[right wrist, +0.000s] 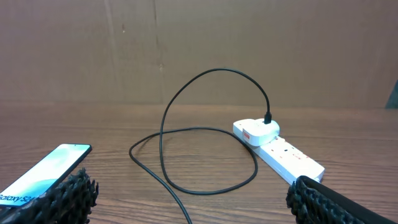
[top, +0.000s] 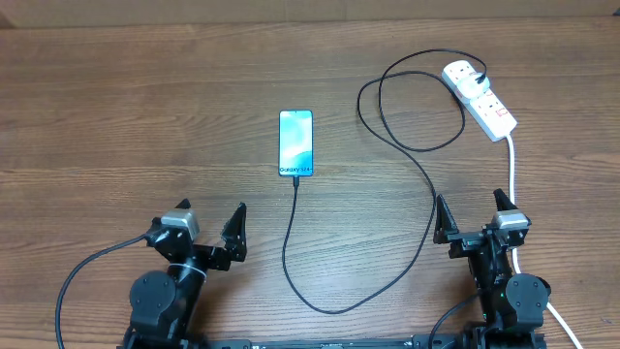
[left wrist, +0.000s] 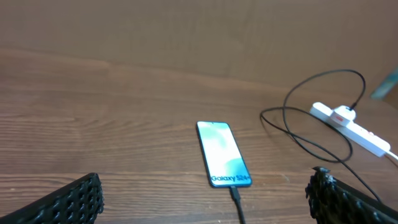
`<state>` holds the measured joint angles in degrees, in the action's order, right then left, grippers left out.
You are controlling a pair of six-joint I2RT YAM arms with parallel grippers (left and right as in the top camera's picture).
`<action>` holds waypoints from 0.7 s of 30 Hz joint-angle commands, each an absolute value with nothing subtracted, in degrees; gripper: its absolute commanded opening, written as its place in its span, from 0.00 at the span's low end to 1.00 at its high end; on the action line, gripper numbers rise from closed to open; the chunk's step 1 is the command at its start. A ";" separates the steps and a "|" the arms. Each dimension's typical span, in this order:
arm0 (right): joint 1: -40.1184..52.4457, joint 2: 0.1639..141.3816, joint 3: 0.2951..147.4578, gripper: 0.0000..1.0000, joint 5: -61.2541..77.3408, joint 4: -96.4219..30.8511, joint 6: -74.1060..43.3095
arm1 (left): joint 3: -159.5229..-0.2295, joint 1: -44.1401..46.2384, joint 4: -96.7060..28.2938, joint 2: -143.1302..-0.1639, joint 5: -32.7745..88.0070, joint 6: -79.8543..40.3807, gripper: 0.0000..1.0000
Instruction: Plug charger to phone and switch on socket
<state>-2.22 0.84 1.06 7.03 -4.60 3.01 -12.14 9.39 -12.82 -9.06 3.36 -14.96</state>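
Overhead, one phone, one charger, one socket, left pincer, right pincer, seemingly spread.

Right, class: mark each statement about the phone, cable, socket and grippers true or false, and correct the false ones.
1. The cable meets the near end of the phone. True.
2. The left gripper holds the cable. False: it is open, empty and apart from the cable.
3. The phone lies screen down. False: its lit screen faces up.
4. The socket lies to the robot's right of the phone. True.
5. The right gripper is shut on the socket. False: it is open and sits nearer the robot than the socket, not touching it.
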 commanded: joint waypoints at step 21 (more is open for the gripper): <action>-2.33 0.16 0.49 1.00 6.48 -4.38 3.09 | -0.27 6.94 3.46 -0.19 -7.11 -16.71 1.00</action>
